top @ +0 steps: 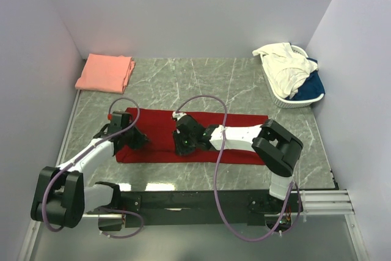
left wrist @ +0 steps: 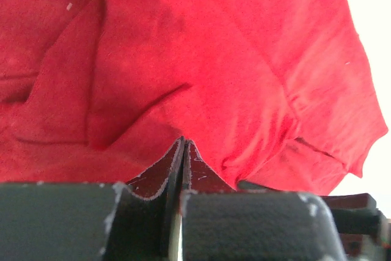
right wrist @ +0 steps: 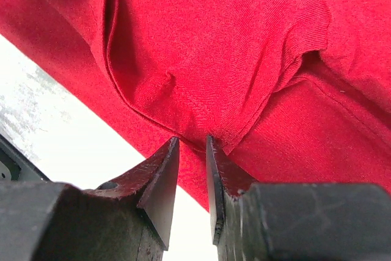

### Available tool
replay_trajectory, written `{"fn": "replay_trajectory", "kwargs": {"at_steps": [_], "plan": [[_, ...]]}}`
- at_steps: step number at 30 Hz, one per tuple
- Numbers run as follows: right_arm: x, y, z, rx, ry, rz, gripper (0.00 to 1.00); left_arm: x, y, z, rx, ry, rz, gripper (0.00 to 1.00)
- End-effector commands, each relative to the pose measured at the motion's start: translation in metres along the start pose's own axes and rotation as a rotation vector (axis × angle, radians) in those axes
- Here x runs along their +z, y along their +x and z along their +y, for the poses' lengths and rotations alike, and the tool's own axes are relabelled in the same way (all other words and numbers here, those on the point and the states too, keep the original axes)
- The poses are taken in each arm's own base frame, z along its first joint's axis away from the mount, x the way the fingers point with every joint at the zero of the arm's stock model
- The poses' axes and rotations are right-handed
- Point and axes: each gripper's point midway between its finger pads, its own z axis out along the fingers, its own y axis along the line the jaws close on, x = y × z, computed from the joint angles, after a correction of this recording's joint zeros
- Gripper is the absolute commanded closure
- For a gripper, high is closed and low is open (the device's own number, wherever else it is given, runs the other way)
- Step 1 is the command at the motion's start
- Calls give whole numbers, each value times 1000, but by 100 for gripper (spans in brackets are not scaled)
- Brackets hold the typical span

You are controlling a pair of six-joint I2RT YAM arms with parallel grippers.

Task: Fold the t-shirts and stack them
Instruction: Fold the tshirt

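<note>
The deep red t-shirt (top: 235, 136) lies as a long folded strip across the middle of the table. My left gripper (top: 135, 139) is at its left end. In the left wrist view the jaws (left wrist: 184, 143) are shut, with the red cloth (left wrist: 201, 59) gathered into creases at their tips. My right gripper (top: 183, 143) is over the strip's middle. In the right wrist view its jaws (right wrist: 192, 142) stand a narrow gap apart, with a hemmed fold of the red cloth (right wrist: 214, 47) loose at their tips. A folded salmon pink t-shirt (top: 105, 71) lies at the back left.
A white slatted basket (top: 292, 101) at the back right holds a cream-white t-shirt (top: 282, 62) and a blue one (top: 311, 84). Walls close in the table on the left, back and right. Purple cables loop over the red shirt.
</note>
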Motion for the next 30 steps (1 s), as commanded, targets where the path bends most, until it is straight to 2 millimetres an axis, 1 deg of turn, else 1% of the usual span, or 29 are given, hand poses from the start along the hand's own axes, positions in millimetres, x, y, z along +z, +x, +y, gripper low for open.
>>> {"fn": "replay_trajectory", "kwargs": {"at_steps": [1, 2, 5, 6, 8, 9, 11, 12, 14, 15, 17, 18, 19, 20, 21, 22, 23, 24, 26, 27, 29, 30], "plan": [[-23, -35, 18, -10, -24, -100, 68, -5, 7, 2, -22, 23, 13, 94], [-25, -36, 19, -11, -24, -103, 68, -4, 11, 7, -28, 16, 19, 94], [-30, -41, 20, -6, -22, -110, 68, -6, 15, 11, -43, 19, 18, 96], [-34, -46, 25, -10, -31, -120, 68, -7, 15, 11, -44, 23, 16, 96], [-39, -48, 27, -6, -36, -116, 66, -11, 14, 8, -41, 36, 6, 96], [-45, -55, 32, -9, -49, -131, 65, -12, 13, 7, -38, 40, 1, 95], [-50, -60, 33, -6, -44, -142, 62, -15, 10, 6, -30, 39, -7, 95], [-54, -69, 37, -5, -45, -159, 61, -16, 10, 6, -29, 36, -9, 95], [-53, -78, 34, 5, -30, -165, 58, -17, 10, 6, -29, 37, -12, 95], [-49, -88, 36, 14, -28, -172, 58, -18, 10, 4, -31, 42, -13, 95], [-41, -97, 33, 28, -18, -163, 58, -21, 9, 4, -30, 46, -18, 95], [-29, -101, 35, 27, -18, -151, 59, -22, 9, 3, -29, 48, -19, 95], [-23, -103, 34, 30, -10, -141, 59, -26, 6, 0, -27, 58, -35, 95], [-19, -114, 38, 28, -11, -152, 59, -28, 5, 0, -26, 51, -38, 95], [-4, -109, 32, 28, 12, -127, 59, -32, 3, -3, -24, 60, -53, 95], [1, -109, 32, 29, 18, -120, 60, -36, -2, -8, -20, 69, -70, 94], [10, -110, 31, 30, 24, -113, 60, -39, -6, -8, -17, 63, -90, 94], [15, -109, 31, 31, 25, -109, 60, -46, -11, -14, -9, 74, -109, 94], [26, -106, 30, 30, 18, -90, 61, -52, -18, -17, -4, 70, -137, 92], [29, -106, 32, 27, 12, -87, 61, -58, -23, -22, 4, 77, -151, 91], [34, -99, 37, 25, -18, -66, 61, -61, -26, -26, 14, 79, -163, 91], [34, -96, 44, 16, -38, -66, 61, -65, -30, -29, 17, 83, -176, 91]]}}
